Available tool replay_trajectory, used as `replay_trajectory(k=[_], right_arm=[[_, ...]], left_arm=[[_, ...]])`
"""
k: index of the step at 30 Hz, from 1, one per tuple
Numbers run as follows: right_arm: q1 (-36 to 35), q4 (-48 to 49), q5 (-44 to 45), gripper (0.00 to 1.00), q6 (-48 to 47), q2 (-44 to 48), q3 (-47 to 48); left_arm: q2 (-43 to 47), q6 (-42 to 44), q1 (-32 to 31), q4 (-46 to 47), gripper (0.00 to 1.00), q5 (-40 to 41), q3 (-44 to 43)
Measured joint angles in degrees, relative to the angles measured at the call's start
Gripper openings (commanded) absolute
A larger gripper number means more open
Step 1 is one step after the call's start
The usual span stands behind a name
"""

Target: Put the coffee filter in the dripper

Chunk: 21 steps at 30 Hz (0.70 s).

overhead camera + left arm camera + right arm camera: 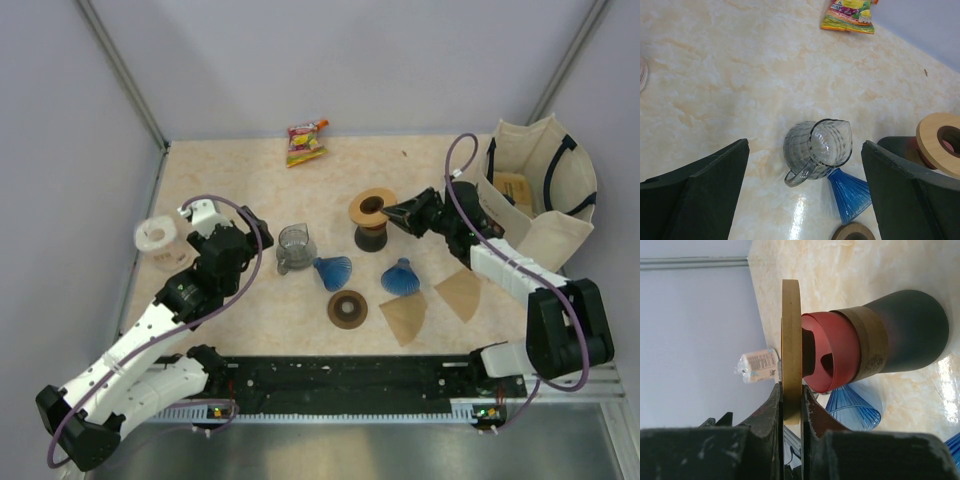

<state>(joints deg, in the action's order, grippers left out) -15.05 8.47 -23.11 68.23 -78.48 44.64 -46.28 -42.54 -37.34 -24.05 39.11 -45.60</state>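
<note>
We saw right gripper (791, 400) clamped on the wooden ring (791, 340), left gripper (247, 228) agape over glass pitcher (816, 147), brown packet (513, 186) in tote bag (560, 215).

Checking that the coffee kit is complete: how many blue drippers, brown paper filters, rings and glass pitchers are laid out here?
Blue drippers: 2
Brown paper filters: 2
Rings: 2
Glass pitcher: 1
Total: 7

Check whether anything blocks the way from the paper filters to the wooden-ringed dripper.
The right gripper is shut on the rim of the wooden ring atop the dripper, beside its hole, not over it. A blue cone stands on the table between the paper filters and the dripper. Nothing visible covers the hole.
</note>
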Motion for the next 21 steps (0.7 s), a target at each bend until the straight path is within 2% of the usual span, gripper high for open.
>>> replay_trajectory(k=[11, 21], right_arm=[[1.38, 5.64, -2.05, 0.19, 1.33, -0.94, -2.64], [1.92, 5.53, -1.84, 0.34, 1.31, -1.01, -4.17]], left_arm=[[0.00, 0.04, 0.00, 0.07, 0.99, -0.72, 0.07], [0.07, 0.02, 0.00, 0.07, 0.99, -0.70, 0.46]])
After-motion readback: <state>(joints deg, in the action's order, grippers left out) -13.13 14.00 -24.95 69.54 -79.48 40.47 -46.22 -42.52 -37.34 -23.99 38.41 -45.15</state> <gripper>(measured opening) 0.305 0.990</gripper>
